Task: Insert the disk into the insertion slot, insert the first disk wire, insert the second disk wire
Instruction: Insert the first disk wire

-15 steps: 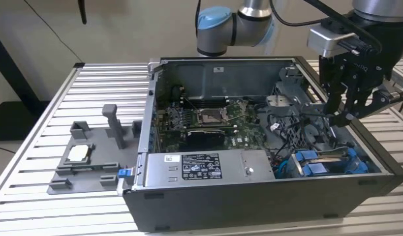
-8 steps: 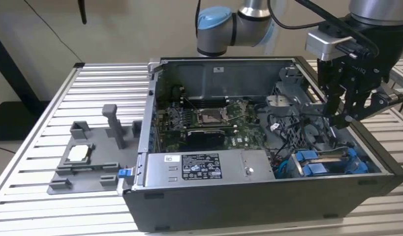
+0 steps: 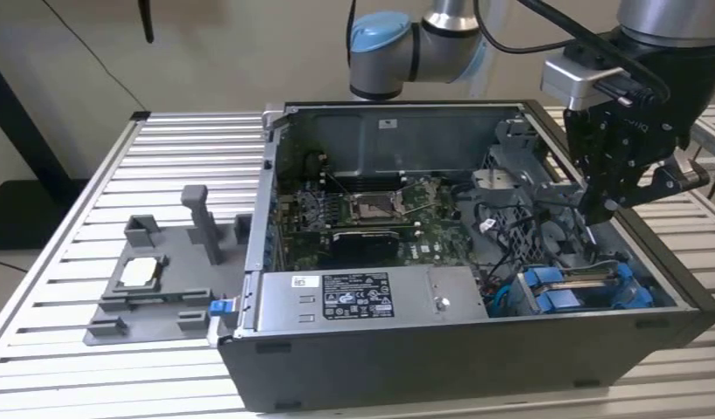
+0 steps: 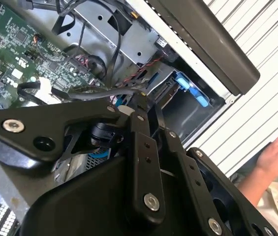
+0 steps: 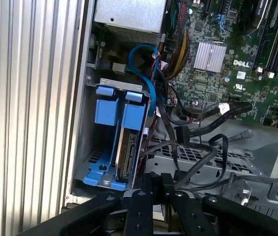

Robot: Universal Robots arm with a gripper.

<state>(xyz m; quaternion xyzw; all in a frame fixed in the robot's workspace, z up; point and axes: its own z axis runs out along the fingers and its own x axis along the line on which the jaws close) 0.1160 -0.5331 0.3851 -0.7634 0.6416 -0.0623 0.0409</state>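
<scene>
The disk (image 5: 129, 150) stands in the insertion slot (image 5: 90, 147), the grey drive cage with blue fittings at the case's front corner, on the exterior view's right (image 3: 579, 288). Its connector end faces out of the cage. My gripper (image 3: 601, 208) hangs just above and behind the cage, inside the case. In both wrist views its black fingertips (image 5: 146, 181) are pressed together, and a black flat disk wire (image 5: 175, 152) runs into them. That wire (image 4: 94, 91) carries a black plug (image 5: 183, 132) a short way from the disk.
The open dark case (image 3: 450, 349) holds a green motherboard (image 3: 369, 209), a grey power supply (image 3: 357, 297) and loose cables. A grey fixture tray (image 3: 159, 279) lies at the exterior view's left on the slatted table. A person's hand (image 4: 276, 155) rests beside the case.
</scene>
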